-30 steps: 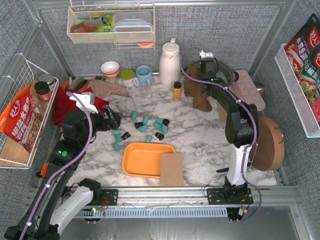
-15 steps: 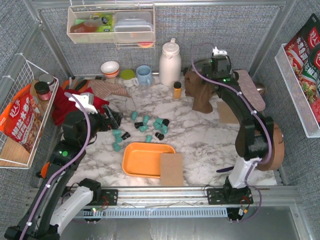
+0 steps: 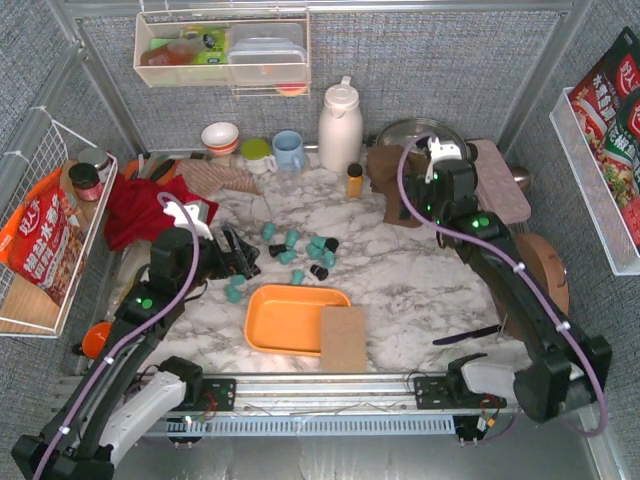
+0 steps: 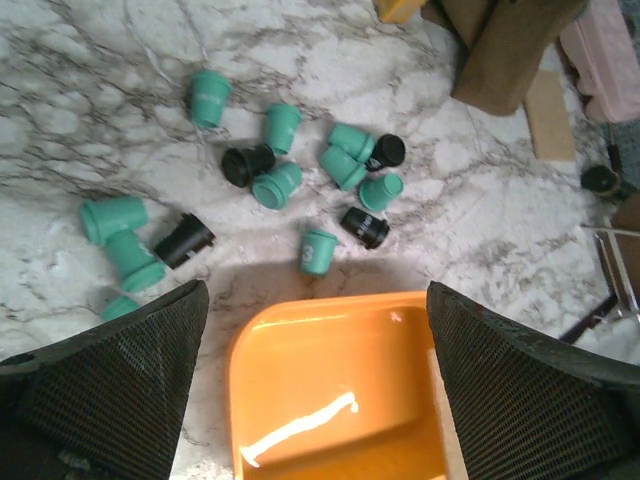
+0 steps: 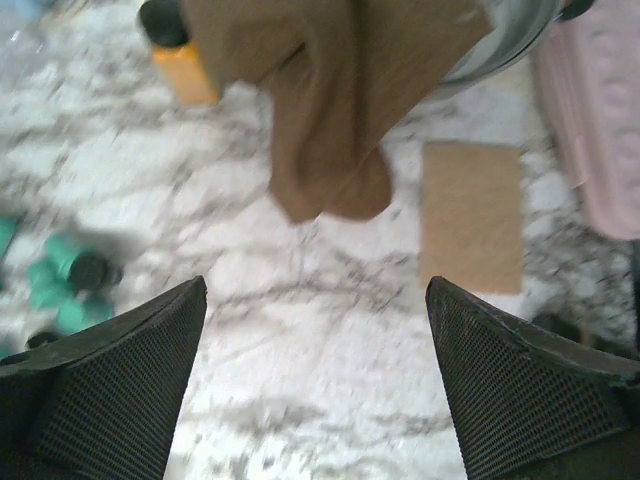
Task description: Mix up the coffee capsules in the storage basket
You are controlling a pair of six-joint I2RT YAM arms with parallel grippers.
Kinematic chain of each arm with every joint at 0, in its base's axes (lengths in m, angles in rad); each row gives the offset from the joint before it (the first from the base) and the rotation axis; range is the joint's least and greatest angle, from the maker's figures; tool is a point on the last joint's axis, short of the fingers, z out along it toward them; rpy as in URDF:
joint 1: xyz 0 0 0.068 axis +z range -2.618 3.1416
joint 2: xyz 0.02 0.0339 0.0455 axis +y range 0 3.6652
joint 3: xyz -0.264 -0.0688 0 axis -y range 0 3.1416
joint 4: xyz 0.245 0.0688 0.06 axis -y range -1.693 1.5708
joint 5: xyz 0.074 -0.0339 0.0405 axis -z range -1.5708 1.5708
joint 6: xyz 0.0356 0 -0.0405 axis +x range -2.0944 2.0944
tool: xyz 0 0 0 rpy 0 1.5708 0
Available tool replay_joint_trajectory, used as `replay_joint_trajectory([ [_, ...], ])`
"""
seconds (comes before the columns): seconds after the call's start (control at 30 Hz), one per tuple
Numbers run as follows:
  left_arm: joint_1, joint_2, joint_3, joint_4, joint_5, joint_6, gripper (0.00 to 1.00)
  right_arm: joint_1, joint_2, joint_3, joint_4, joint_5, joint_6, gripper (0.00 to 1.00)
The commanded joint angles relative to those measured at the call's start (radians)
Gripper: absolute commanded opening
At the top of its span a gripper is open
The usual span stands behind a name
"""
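Since the earlier frames the right arm has swung away from the back wall toward the front, and the right gripper (image 5: pixel 315 288) now stands with its jaws wide apart and nothing between them. It hangs near the brown cloth (image 5: pixel 330 100). Meanwhile the left arm has leaned a little forward. The left gripper (image 4: pixel 315 290) is also spread wide and holds nothing.

All the coffee capsules (image 3: pixel 317 245) lie scattered on the marble, just beyond the far rim of the storage basket (image 3: pixel 290 322), and none is inside it. From the left gripper they lie straight ahead and the basket is just below it, so I judge the left arm much nearer for the first pick. The right one is well apart from them.

On the left wrist view each pod's lie is clear. Most are on their sides with long axes pointing in many directions, and one teal pod (image 4: pixel 318 251) stands just beside the rim. Only the top view shows a brown pad (image 3: pixel 343 338) covering the basket's near right corner. On the right wrist view only a few blurred pods appear, at the left edge
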Motion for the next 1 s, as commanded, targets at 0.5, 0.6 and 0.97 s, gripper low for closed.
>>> replay_joint_trajectory([
  [0.5, -0.407, 0.067, -0.223, 0.335, -0.054, -0.145, 0.77, 0.257, -0.462, -0.452, -0.103, -0.136, 0.179, 0.87],
  [0.6, -0.483, 0.116, -0.252, 0.405, -0.073, -0.134, 0.74, 0.283, -0.516, -0.496, -0.116, -0.179, 0.220, 0.78],
  [0.97, -0.603, 0.283, -0.303, 0.586, -0.078, -0.185, 0.69, 0.424, -0.639, -0.688, -0.064, -0.237, 0.374, 0.62],
])
